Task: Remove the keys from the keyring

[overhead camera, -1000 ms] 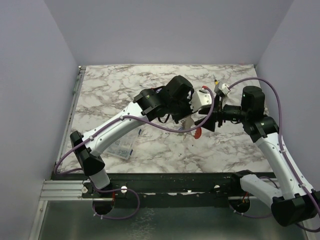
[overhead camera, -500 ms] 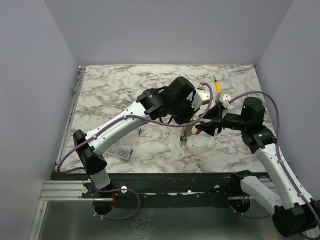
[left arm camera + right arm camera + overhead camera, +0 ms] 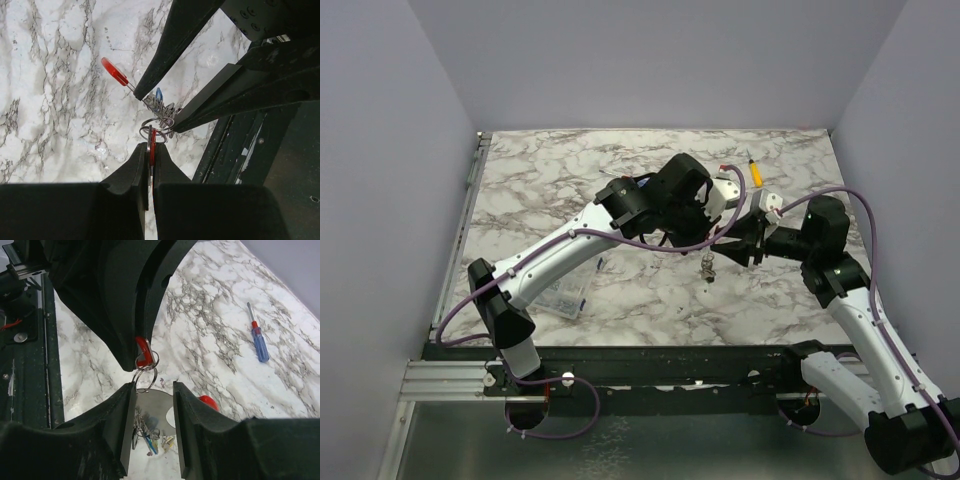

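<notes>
Though only a dark speck under the two meeting arms from above, plain enough at the wrists: left gripper [image 3: 151, 149] pressed tight on the keyring [image 3: 142, 351], with the red loop mostly buried between the fingers and two thin wire rings [image 3: 157, 125] hanging off it. Just beyond the keyring, the keys [image 3: 159, 104] bunched between the parted fingers of the right gripper [image 3: 152, 389], not clearly touching either, and gripped or not cannot be told; one red key head [image 3: 114, 71] and one blue key head [image 3: 158, 93] countable, the others too tangled. Well off to the keyring's right in the right wrist view, one screwdriver [image 3: 257, 337].
</notes>
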`<state>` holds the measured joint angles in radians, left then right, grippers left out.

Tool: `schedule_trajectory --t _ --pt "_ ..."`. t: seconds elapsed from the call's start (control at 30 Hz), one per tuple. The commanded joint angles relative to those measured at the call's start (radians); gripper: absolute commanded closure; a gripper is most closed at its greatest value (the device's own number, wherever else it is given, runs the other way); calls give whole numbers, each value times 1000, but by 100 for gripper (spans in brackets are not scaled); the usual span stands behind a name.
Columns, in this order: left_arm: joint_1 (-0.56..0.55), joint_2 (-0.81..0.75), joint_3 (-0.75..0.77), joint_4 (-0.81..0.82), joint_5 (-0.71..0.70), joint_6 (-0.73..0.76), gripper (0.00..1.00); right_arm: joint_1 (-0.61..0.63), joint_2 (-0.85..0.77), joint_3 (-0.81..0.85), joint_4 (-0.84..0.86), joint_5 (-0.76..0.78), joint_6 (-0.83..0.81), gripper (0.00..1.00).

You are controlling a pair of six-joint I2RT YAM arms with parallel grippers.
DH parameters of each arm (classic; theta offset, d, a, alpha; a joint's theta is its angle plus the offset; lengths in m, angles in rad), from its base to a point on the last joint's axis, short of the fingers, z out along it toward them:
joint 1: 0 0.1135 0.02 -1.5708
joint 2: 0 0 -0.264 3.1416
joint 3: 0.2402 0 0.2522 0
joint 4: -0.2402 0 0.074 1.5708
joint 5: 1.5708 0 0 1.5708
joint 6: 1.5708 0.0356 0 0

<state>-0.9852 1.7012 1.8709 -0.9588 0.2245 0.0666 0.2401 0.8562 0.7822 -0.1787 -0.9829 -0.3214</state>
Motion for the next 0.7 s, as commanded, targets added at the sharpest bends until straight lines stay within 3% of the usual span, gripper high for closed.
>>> schedule_trajectory --t 0.0,0.27,0.67 --pt "0 14 31 33 29 -29 100 5 -5 -8 39 -31 -19 57" --pt "0 37 50 43 36 -40 100 17 16 3 23 -50 -43 58" --pt "0 45 57 48 26 -41 100 24 -1 -27 9 -13 -39 49"
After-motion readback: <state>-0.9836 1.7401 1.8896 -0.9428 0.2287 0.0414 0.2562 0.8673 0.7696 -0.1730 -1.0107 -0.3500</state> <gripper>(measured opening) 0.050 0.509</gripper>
